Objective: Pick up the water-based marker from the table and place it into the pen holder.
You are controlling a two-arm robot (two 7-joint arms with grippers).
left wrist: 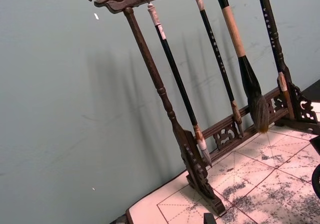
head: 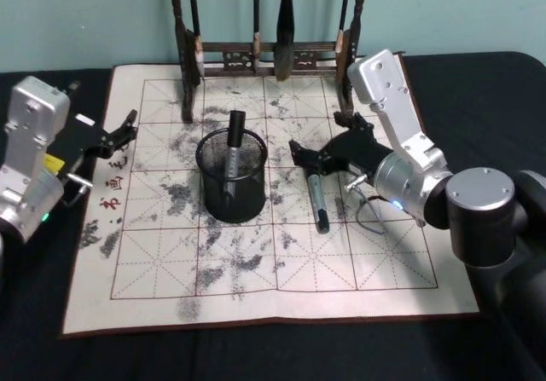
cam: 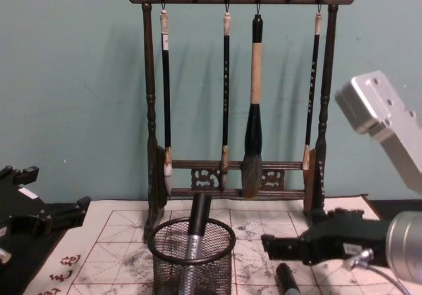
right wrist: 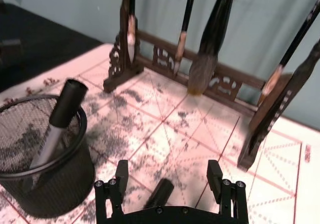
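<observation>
A dark water-based marker (head: 318, 200) lies on the cream mat of the table (head: 375, 270), just right of the pen holder (head: 232, 195), a black wire-mesh cup. Another marker (head: 234, 147) stands tilted inside the cup. My right gripper (head: 305, 163) is open and low over the lying marker's far end. In the right wrist view its fingers (right wrist: 121, 173) straddle the marker's cap (right wrist: 159, 193) without touching it, with the pen holder (right wrist: 47, 184) beside them. The chest view shows the marker (cam: 287, 280) under the right gripper (cam: 285, 246). My left gripper (head: 124, 134) rests open at the mat's left edge.
A tall dark wooden brush rack (head: 264, 53) with several hanging brushes stands along the mat's far edge, close behind the cup and the right gripper. The mat's near edge holds only ink smudges. Dark tabletop surrounds the mat.
</observation>
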